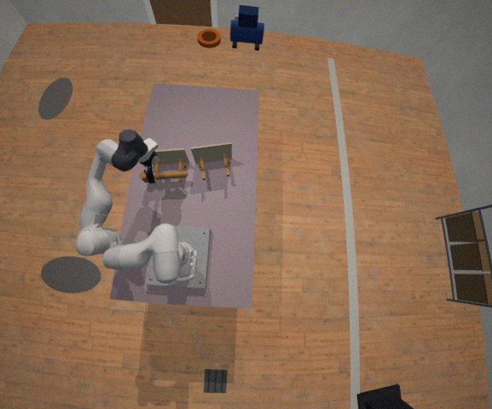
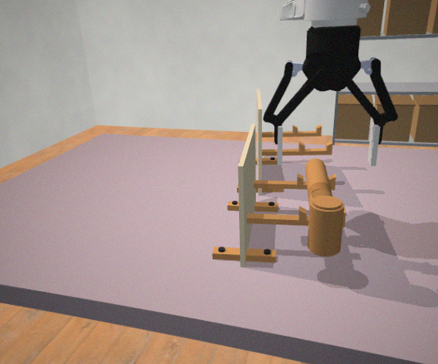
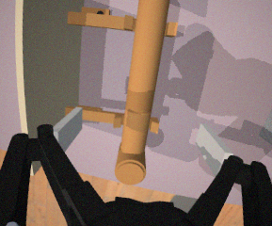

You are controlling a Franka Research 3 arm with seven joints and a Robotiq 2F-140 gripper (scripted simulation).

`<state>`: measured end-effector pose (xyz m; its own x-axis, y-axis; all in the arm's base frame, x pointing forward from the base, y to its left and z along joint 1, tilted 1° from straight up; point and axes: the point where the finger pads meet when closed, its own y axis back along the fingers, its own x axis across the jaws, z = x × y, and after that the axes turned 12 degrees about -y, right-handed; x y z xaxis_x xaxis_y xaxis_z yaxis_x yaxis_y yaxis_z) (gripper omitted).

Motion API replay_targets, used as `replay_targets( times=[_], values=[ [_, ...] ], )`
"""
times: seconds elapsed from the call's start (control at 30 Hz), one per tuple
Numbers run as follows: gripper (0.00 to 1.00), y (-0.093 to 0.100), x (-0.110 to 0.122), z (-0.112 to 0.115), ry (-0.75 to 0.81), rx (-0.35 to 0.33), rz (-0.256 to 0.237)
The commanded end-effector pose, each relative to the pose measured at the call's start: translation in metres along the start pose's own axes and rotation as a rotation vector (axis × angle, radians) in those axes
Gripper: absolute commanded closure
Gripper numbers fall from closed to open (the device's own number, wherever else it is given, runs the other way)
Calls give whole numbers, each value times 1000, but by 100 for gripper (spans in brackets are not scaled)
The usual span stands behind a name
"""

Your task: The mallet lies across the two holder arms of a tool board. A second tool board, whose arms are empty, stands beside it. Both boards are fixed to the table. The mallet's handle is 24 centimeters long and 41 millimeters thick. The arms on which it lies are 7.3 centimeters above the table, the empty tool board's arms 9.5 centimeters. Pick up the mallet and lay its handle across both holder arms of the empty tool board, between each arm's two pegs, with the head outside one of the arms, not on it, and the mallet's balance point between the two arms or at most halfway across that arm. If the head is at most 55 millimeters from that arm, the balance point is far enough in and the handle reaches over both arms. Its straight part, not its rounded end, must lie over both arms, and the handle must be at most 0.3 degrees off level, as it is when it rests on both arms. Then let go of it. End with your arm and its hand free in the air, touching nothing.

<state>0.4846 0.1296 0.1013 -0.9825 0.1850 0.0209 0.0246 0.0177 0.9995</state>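
Two holder arms of the near tool board (image 2: pixel 246 196) carry the mallet (image 2: pixel 319 183), directly below the claw (image 2: pixel 326 145), whose fingers (image 2: pixel 373 148) stand fully spread and empty on either side of the handle line. The mallet looks rigid and smooth, probably head-heavy, so a grip on the handle close to the head, between the arms, should keep it level. The empty tool board (image 2: pixel 259 129) stands just beyond the claw on the worktop (image 2: pixel 93 219).

The mallet (image 3: pixel 145 70) lies across 2 holder arms (image 3: pixel 101 21), below the wide-open, empty hand (image 3: pixel 136 135).
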Motion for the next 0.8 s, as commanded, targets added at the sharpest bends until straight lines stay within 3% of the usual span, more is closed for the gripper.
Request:
replay_targets(
  times=[0.0,0.77],
  values=[
    [0,-5,-1,1,-4,-1,-6],
    [0,-35,-2,1,-4,-2,-5]
  ],
)
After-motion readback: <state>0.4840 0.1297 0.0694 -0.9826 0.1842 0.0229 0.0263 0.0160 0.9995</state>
